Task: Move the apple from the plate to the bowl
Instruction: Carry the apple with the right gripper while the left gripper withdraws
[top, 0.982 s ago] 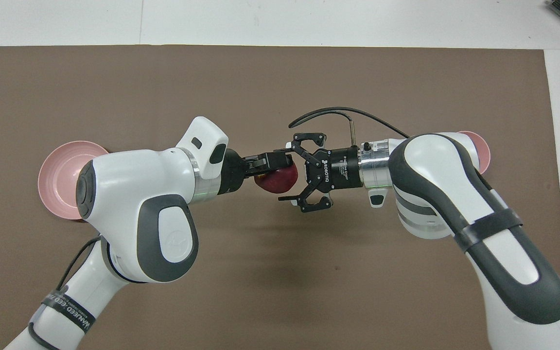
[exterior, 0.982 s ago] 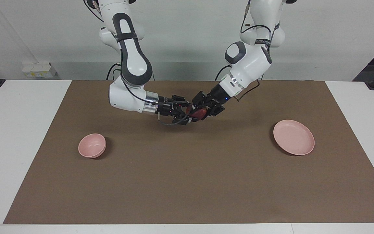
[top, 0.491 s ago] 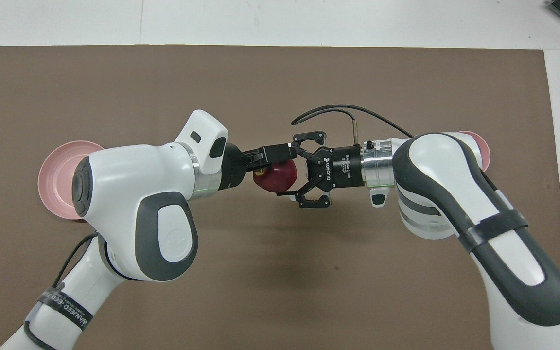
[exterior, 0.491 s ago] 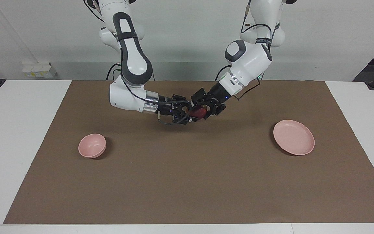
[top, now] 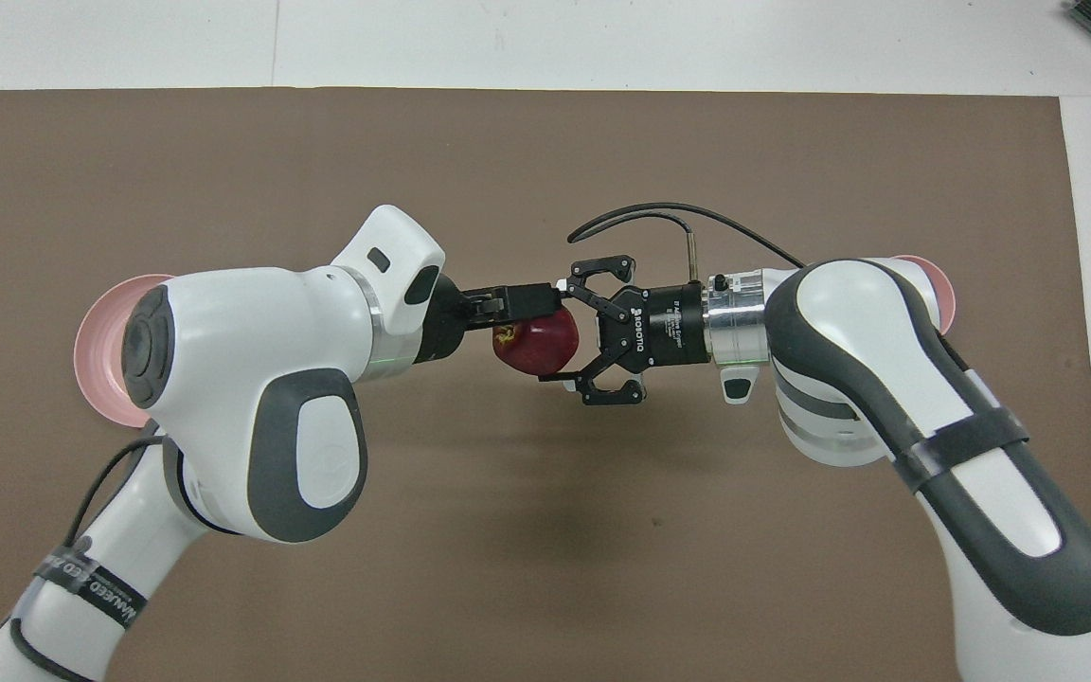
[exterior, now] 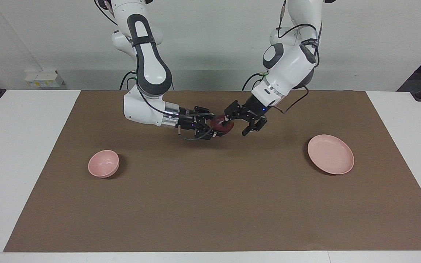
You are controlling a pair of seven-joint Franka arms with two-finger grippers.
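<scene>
- Both arms are glossy white with dark grey oval panels along the links.
- Each wrist ends in a silver metal ring, then a black cylinder.
- The right pincer point(top: 555, 334) is black, with open linkage fingers and white lettering on its body; a thin black cable loops from it.
- The left pincer point(exterior: 240, 124) is black too, with a small blue light at its base.
- A black band with white lettering wraps the left arm's lower link.

From overhead I see plate point(top: 941, 296) and bowl point(top: 91, 352) mostly covered by arms; apple partly hidden by left gripper.
</scene>
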